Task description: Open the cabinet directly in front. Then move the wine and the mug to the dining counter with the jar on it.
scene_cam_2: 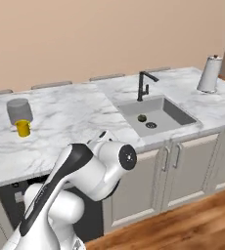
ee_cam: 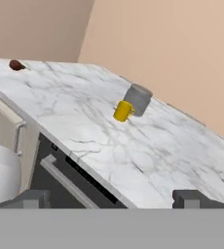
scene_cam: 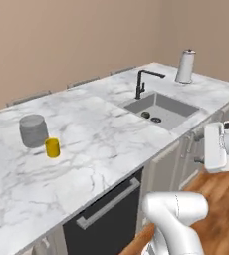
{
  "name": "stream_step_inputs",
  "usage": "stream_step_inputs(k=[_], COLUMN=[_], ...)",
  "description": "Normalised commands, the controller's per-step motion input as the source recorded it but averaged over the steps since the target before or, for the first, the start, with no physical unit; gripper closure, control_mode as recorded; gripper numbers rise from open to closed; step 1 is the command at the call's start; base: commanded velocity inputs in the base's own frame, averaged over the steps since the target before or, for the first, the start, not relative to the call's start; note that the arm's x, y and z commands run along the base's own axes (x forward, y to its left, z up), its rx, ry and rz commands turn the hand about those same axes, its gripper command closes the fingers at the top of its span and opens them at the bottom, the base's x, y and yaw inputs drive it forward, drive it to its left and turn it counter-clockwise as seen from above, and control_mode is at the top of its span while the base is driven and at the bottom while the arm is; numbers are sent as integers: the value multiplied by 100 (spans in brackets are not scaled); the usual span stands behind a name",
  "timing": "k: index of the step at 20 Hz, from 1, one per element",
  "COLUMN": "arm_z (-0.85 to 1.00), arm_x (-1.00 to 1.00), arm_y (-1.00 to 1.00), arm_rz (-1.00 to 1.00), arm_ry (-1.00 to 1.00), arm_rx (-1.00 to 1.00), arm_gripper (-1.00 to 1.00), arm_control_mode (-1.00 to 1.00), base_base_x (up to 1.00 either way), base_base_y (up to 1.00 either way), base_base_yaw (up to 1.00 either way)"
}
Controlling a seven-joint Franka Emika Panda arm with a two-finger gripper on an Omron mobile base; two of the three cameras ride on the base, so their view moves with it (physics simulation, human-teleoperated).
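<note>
A: So, where is the mug (scene_cam: 52,148)?

B: On the marble surface (scene_cam: 111,134), upright, just beside the jar (scene_cam: 33,130) and on its near side. From the hand view the two look to be touching or almost so; I cannot tell which.

A: How does the mug look?

B: Small, plain, bright yellow, a straight cylinder. Its one handle shows in the hand view, sticking out to the right. It is lower and narrower than the jar.

A: And the jar?

B: Squat, grey, cloudy-looking, with a flat lid of the same grey.

A: The claw (ee_cam: 111,197)?

B: Wide. Its two dark tips stand far apart at the bottom of the hand view with nothing between them. It looks over the surface's front edge toward the mug, well apart from it.

A: Anything else on that surface?

B: A sink (scene_cam: 161,109) sunk into it with a black tap (scene_cam: 142,83), and a paper-towel roll (scene_cam: 185,66) standing near the far end. A small dark reddish thing (ee_cam: 16,64) lies at the far corner in the hand view, too small to make out. Below the front edge is a dark dishwasher front (scene_cam: 106,211) with a bar handle.
</note>
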Motion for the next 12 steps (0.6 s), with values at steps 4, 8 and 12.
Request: stream_step_inputs(k=[4, 8, 12], arm_z=[0, 0, 0], arm_x=[0, 0, 0], arm_y=[0, 0, 0], arm_rz=[0, 0, 0], arm_ry=[0, 0, 0], arm_rx=[0, 0, 0], arm_gripper=[-100, -100, -100], arm_control_mode=[100, 100, 100], base_base_x=[9, 12, 8], base_base_y=[0, 0, 0], base_base_yaw=[-61, -62, -62])
